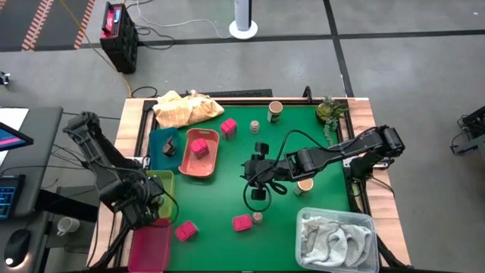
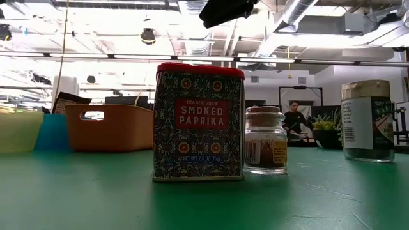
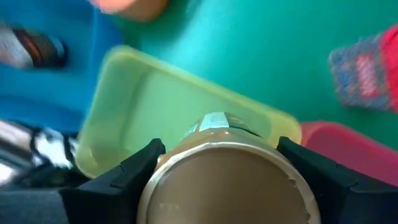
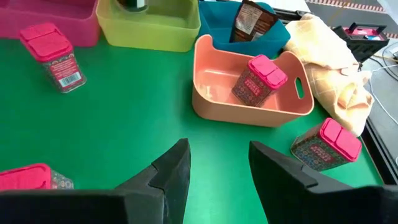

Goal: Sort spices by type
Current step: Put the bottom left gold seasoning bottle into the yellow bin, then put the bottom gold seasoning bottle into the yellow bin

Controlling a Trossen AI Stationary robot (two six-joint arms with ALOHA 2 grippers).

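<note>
My left gripper point(image 1: 142, 203) hovers at the table's left edge above the lime tray point(image 1: 164, 180), shut on a tan-capped cylindrical jar point(image 3: 224, 186). My right gripper point(image 1: 256, 173) is open above the green mat at mid-table and holds nothing point(image 4: 219, 165). One pink tin point(image 4: 258, 79) leans inside the salmon tray point(image 1: 201, 155). Other pink tins stand on the mat point(image 1: 229, 127), point(image 1: 186, 230), point(image 1: 242, 222). Small jars point(image 1: 255, 126), point(image 1: 258, 218) and tan-capped spice jars, point(image 1: 305, 184) also stand there. A dark packet point(image 4: 252, 18) sits in the blue tray. My left gripper pinches the tan-capped jar by its side wall just below the cap point(image 3: 168, 163), one finger point(image 3: 134, 171) on each side of the round body. The cap end faces the wrist camera. The jar is lifted clear above the lime tray point(image 3: 143, 93).
The magenta tray point(image 1: 151, 243) lies at the near left corner. A yellow cloth point(image 1: 186, 108) lies at the far left, and a bin with a white-grey cloth point(image 1: 337, 236) at the near right. A small plant point(image 1: 330, 112) stands far right. Open mat lies between the tins.
</note>
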